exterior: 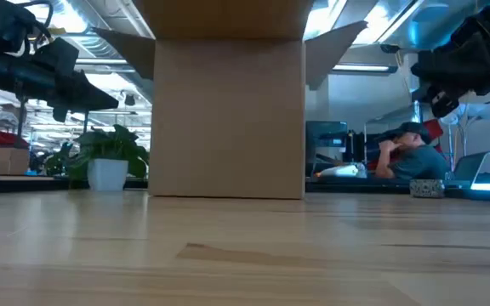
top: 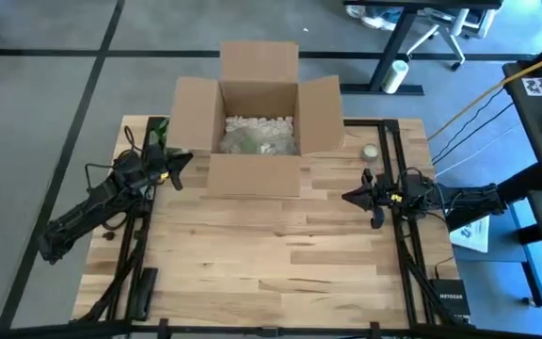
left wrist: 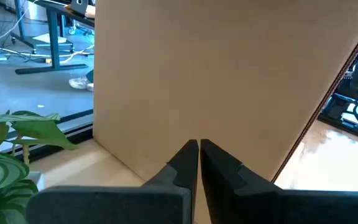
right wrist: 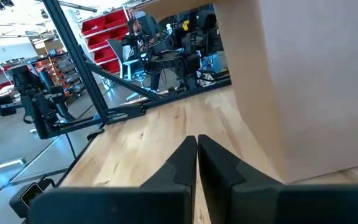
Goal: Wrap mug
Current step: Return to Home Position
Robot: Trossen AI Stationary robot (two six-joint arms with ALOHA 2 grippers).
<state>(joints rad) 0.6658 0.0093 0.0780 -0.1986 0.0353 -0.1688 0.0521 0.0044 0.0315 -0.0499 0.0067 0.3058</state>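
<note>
**Both claws shut and empty, mug bundle in box between them**

My left claw (top: 181,169) has its fingers pressed together with nothing between them; the left wrist view (left wrist: 199,144) shows the tips meeting. It hangs above the worktop (top: 271,254), just beside the left front corner of the cardboard box (top: 252,179) and pointing at its wall. It looks apart from the wall, not touching.

My right claw (top: 356,197) is closed the same way and holds nothing (right wrist: 197,140). It hangs off the box's right side, farther from it than the left claw.

The wrapped mug (top: 248,141) is a pale bundle inside the open box, lying on white packing peanuts (top: 263,122). It lies inward of both claws and nearer my left. I cannot tell its long axis.

My judgement is that the placing is done. Pulling back means each arm moves outward, away from the box flaps. The left arm has less clearance, with a potted plant (top: 156,127) close behind it.
</note>
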